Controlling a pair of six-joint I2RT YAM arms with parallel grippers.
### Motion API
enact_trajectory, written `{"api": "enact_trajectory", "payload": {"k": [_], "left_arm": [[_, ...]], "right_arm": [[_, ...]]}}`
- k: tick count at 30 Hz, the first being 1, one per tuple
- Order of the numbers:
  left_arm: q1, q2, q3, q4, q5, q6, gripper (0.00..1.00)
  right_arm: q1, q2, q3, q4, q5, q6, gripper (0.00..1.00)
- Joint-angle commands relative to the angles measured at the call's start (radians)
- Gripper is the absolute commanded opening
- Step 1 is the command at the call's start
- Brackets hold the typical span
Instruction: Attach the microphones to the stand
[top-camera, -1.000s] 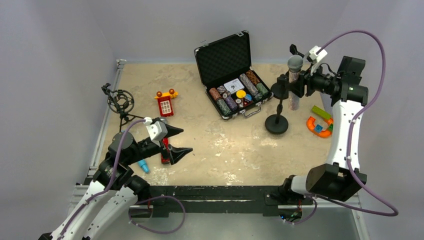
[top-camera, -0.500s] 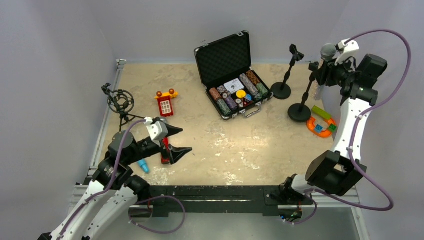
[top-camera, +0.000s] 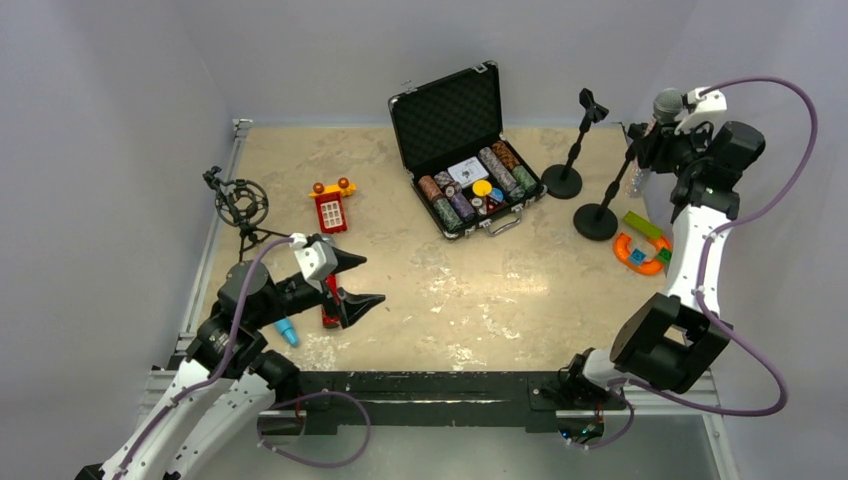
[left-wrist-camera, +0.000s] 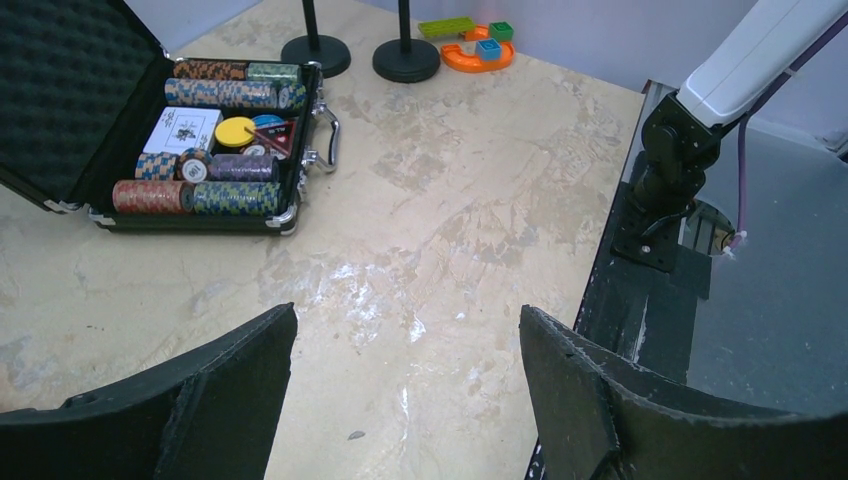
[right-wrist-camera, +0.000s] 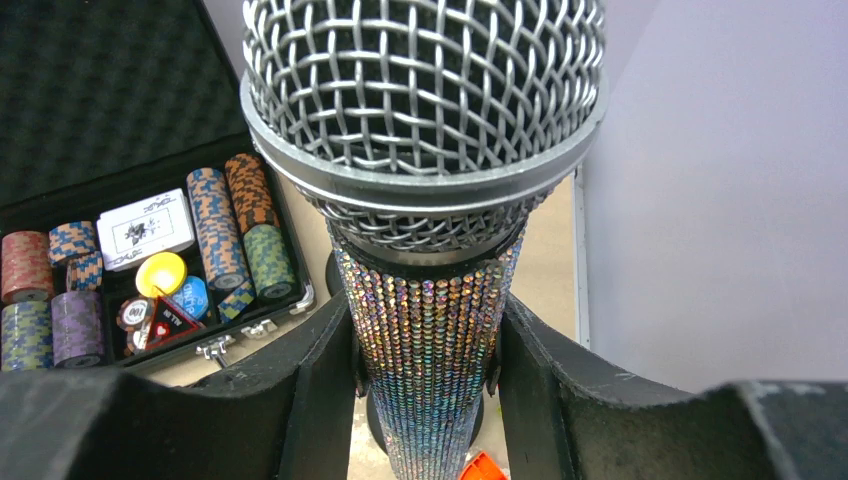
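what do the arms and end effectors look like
The left arm and right arm match: white shells, black joints, a looping purple cable each. The left end effector and right end effector have two black wedge-shaped fingers and a white wrist block.

table (top-camera: 450, 300): chip case (top-camera: 470, 185) | toy phone (top-camera: 329, 211) | black stands (top-camera: 562, 181) (top-camera: 597, 222) | orange blocks (top-camera: 640, 255) | blue microphone (top-camera: 287, 331)

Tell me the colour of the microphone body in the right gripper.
The microphone is silver glitter, clearest in the right wrist view.

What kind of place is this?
Probably a robot test cell: plain grey walls around a scuffed tabletop, left arm and right arm bolted at its edge, unrelated props like a poker chip case.
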Motion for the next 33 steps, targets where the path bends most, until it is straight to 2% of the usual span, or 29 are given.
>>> {"api": "enact_trajectory", "payload": {"k": [1, 8, 12, 19, 33], "left_arm": [[-0.001, -0.012, 0.034, 0.005, 0.006, 0.010, 0.86], [-0.001, -0.024, 0.042, -0.003, 0.005, 0.007, 0.86], [0.000, -0.030, 0.050, -0.013, 0.007, 0.010, 0.86], [0.000, -0.042, 0.058, -0.030, 0.013, 0.020, 0.86], [-0.001, -0.035, 0.070, -0.037, 0.004, 0.041, 0.87]], "right_arm": [[-0.001, -0.051, -0.028, 0.096, -0.016, 0.002, 0.36], [-0.003, -0.121, -0.056, 0.063, -0.056, -0.013, 0.71], [-0.004, -0.155, -0.026, 0.035, -0.047, -0.009, 0.82], [-0.003, -0.209, 0.049, -0.011, -0.040, -0.016, 0.88], [0.034, -0.168, 0.281, -0.168, -0.076, -0.061, 0.89]]}}
